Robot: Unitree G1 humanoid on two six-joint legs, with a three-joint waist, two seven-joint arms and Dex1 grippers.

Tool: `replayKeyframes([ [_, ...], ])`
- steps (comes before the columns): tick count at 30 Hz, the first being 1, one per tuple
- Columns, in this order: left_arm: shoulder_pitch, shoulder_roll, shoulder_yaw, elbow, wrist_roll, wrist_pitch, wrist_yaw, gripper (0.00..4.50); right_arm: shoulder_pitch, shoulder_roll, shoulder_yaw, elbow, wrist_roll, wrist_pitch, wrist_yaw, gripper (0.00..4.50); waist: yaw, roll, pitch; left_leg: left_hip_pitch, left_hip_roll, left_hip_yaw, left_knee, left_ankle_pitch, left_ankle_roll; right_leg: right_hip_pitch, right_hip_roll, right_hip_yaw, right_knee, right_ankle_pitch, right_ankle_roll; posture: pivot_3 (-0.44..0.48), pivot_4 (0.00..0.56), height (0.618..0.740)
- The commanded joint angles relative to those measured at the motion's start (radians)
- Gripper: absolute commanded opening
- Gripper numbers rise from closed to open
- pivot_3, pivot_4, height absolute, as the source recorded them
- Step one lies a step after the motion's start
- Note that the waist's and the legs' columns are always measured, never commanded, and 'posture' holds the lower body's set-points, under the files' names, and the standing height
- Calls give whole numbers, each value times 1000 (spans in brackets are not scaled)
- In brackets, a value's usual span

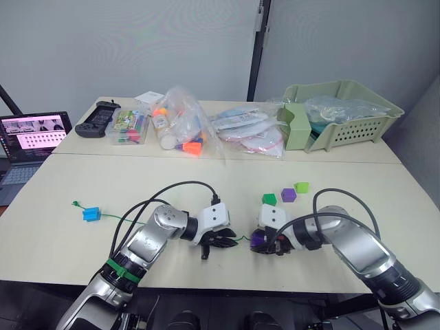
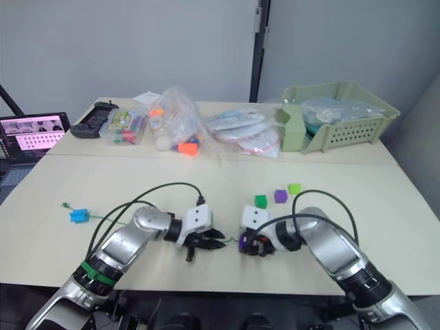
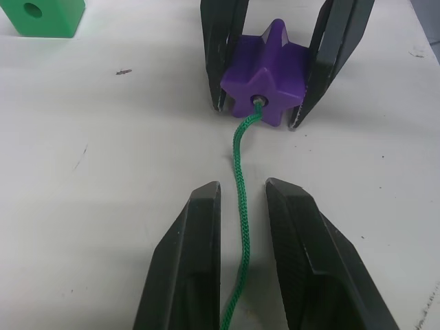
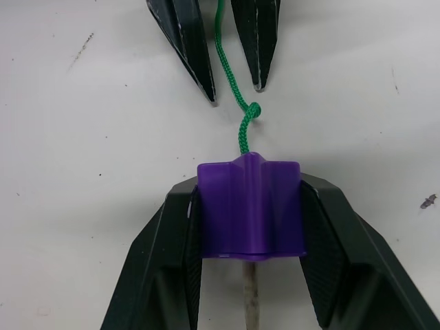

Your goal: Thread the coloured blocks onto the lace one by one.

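We saw the purple star block (image 4: 249,206) as smooth moulded plastic with a soft sheen. The lace (image 3: 240,199) was a braided green cord, its weave rough and matt. The fingers of the right gripper (image 4: 249,234) looked like matt black plastic, faintly scuffed at the edges. The table (image 1: 206,179) had a pale, matt, lightly speckled top. The far basket (image 1: 344,113) looked like pale green plastic.

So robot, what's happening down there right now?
Right gripper shut on purple star block. Left gripper open around lace, which enters the block. Nothing in the way.
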Motion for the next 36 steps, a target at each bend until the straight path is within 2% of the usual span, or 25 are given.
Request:
replayKeyframes([
  [1,1,-20,-46,27,20,-14,-4,1072,3,-2,9,-5,3,17,-4,1384,0,0,0,0,0,0,0,0,0,0,0,0,0,0,0,0,150,740],
  [2,-1,-21,-51,36,28,-21,-5,555,3,-1,9,-5,3,18,-5,1384,1,0,0,0,0,0,0,0,0,0,0,0,0,0,0,0,150,740],
  [4,-4,-26,-55,47,32,-30,-8,44,2,0,9,-7,5,21,-7,1384,0,0,0,0,0,0,0,0,0,0,0,0,0,0,0,0,150,740],
  [23,-46,-64,-86,55,51,-72,-19,44,5,6,16,-14,9,37,-23,1384,-1,0,-1,0,0,0,0,0,0,1,0,0,0,0,0,0,150,740],
  [29,-50,-32,-29,47,41,-36,-2,44,5,10,16,-16,10,41,-27,1384,-3,0,-1,0,0,0,0,0,0,0,1,0,0,0,0,0,150,740],
  [30,-49,-23,-23,40,34,-33,-11,645,5,11,15,-17,10,42,-29,1384,-3,0,-1,0,1,0,0,0,0,0,1,0,0,0,0,0,150,740],
  [32,-51,-4,-13,24,20,-26,-28,1179,5,15,10,-17,14,46,-34,1384,-5,0,-1,0,1,0,0,0,0,0,1,0,0,0,0,0,150,740],
  [34,-56,14,-5,6,7,-16,-40,1853,3,19,3,-18,20,49,-41,2434,-6,0,-1,0,1,0,0,0,0,-1,1,0,0,0,0,0,150,740],
  [36,-61,24,-1,-10,-2,-1,-45,2531,3,17,-1,-22,25,53,-45,3118,-6,0,-1,0,2,0,0,0,0,-1,1,0,0,0,0,0,150,740],
])
